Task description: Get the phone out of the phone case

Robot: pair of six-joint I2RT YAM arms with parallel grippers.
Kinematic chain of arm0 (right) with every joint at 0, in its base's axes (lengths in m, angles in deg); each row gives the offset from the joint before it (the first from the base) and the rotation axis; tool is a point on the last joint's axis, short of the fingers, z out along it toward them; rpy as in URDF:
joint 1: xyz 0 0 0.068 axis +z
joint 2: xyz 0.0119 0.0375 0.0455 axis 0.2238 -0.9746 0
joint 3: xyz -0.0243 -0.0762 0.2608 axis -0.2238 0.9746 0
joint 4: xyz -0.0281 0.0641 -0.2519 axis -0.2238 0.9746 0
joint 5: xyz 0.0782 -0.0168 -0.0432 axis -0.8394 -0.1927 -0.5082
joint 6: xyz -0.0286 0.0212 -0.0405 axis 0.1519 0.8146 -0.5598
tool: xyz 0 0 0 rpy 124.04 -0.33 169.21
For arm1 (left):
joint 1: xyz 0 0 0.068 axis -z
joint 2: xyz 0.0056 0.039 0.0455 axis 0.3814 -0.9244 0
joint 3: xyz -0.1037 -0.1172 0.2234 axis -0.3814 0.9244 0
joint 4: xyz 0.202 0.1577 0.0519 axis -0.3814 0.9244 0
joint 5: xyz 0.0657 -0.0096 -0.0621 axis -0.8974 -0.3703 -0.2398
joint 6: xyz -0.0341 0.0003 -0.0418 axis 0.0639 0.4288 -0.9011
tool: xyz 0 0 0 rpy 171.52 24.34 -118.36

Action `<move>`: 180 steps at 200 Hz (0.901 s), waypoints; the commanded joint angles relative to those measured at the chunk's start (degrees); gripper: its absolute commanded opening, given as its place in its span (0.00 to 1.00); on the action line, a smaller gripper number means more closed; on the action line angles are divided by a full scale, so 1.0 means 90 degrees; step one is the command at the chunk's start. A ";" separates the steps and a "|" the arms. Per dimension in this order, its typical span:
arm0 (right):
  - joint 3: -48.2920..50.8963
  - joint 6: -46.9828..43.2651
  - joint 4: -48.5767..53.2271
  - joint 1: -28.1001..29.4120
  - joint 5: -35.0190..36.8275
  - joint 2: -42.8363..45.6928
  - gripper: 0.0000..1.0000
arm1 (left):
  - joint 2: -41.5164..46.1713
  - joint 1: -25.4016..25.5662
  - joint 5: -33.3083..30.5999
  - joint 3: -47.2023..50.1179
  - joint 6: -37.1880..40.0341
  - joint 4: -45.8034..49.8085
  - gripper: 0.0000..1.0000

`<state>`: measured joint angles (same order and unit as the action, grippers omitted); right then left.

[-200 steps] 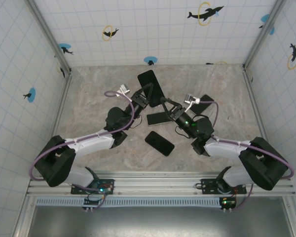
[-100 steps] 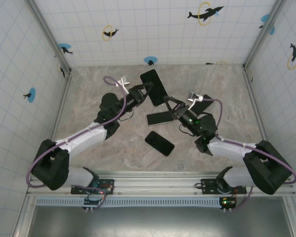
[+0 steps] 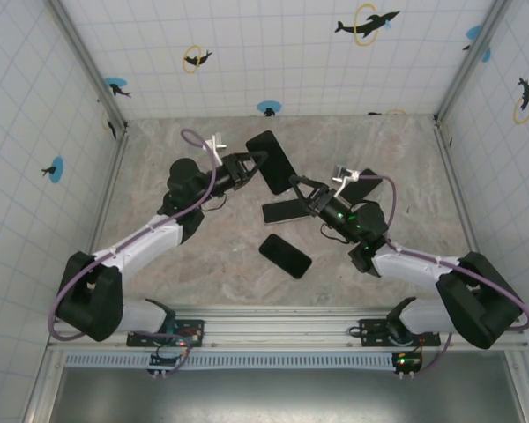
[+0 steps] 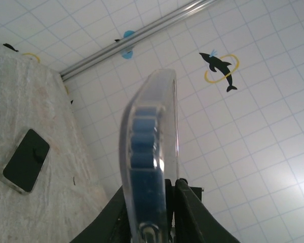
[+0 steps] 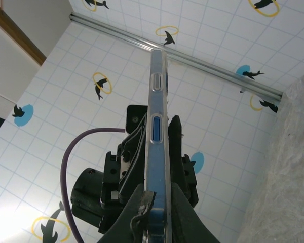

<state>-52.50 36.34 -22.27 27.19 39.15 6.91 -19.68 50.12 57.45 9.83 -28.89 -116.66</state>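
The left pincer (image 3: 254, 165) is closing on the phone case (image 3: 271, 161). In its wrist view, its 2 fingers (image 4: 114, 217) close in on the 2 broad faces at the near end, and the clear shell rises edge-on from between them. Inside the shell sits the phone (image 4: 144, 152) — its blue edge lies within the clear rim along all the length that shows.

The right pincer (image 3: 296, 186) is clenched on the same case, at the corner nearest to it. In its own wrist view the case stands edge-on between its fingers (image 5: 139, 215), with 2 side buttons (image 5: 156, 126) facing the camera. The black body of the left pincer is just behind the case.

The 2 pincers are at opposite sides of the case, and only the right one holds it tilted, up off the table (image 3: 176, 264).

Just beside the right pincer, on the side toward the arm bases, a flat dark slab (image 3: 286, 211) lies on the table; phone or empty case, I cannot tell. Farther toward the bases lies a loose handset (image 3: 285, 256), screen up. A 3rd dark slab (image 3: 363, 185) lies beside the right wrist, on its outer side.
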 commanded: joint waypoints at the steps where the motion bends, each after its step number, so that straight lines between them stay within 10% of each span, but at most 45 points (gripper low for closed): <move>1: -0.0253 -0.0031 -0.0385 -0.0014 -0.0048 0.0296 0.00 | -0.0003 -0.0104 0.0310 -0.0109 -0.0034 0.0004 0.19; 84: -0.0315 -0.0901 0.0215 0.0248 0.0192 0.0337 0.38 | 0.0137 -0.0122 -0.0805 0.0460 -0.1133 -0.1014 0.08; 180: -0.0651 -0.1915 0.0261 0.0835 0.0315 -0.0257 0.30 | 0.0192 0.0152 -0.1596 0.0599 -0.1501 -0.1408 0.09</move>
<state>-54.79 21.67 -17.20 34.14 41.93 5.27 -19.68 51.04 44.91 15.04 -41.43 -124.14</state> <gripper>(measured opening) 0.323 0.128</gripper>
